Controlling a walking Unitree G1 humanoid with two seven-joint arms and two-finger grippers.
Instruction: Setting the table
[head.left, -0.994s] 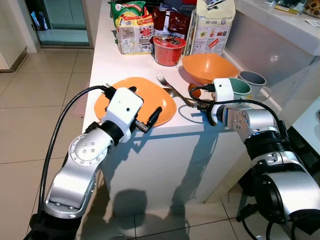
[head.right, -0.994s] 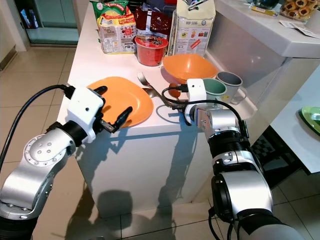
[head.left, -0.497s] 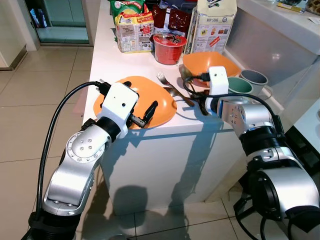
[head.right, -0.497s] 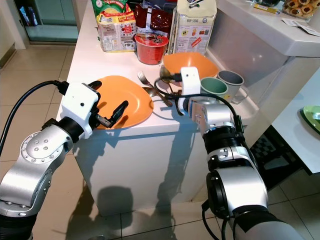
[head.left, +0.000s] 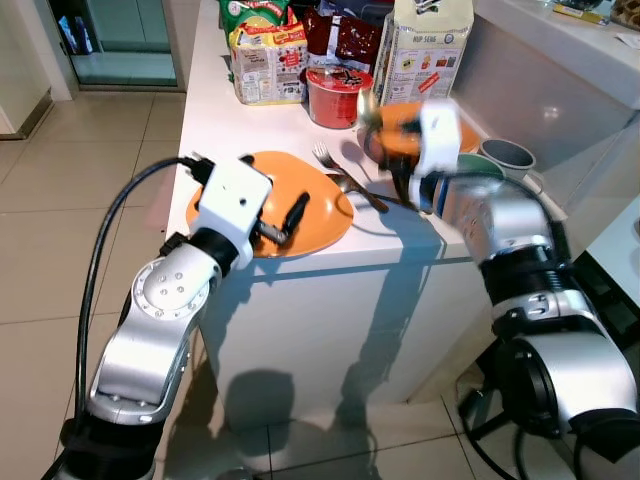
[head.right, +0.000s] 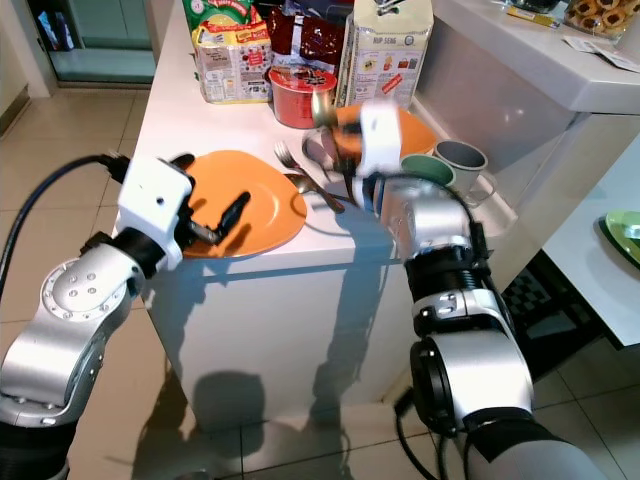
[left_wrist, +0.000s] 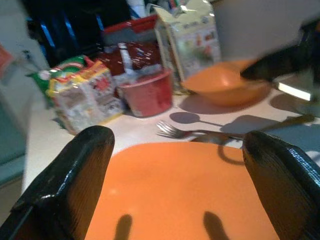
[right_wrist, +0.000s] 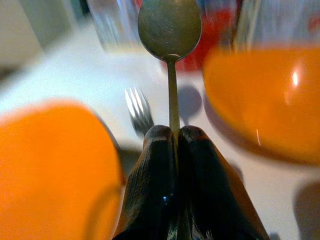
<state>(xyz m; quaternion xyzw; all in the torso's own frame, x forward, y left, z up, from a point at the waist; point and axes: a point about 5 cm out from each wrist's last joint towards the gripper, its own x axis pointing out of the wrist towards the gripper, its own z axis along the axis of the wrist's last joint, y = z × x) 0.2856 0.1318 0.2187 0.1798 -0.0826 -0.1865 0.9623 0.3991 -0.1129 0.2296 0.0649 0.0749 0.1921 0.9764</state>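
A white counter (head.left: 205, 110) juts out over a floor (head.left: 90, 150) of large beige tiles with dark grout lines. Its front face is a plain white panel (head.left: 330, 330), crossed by hard shadows that also fall on the tiles below. To the right, a higher white ledge (head.right: 560, 75) steps up behind a pale grey wall panel (head.left: 520, 90). At the far left a doorway with a teal-tinted glass door (head.left: 120, 40) opens off the tiled floor, beside white trim (head.left: 45, 50)

Bare counter (head.left: 205, 120) between orange plate (head.left: 320, 210) and packets (head.left: 265, 60)
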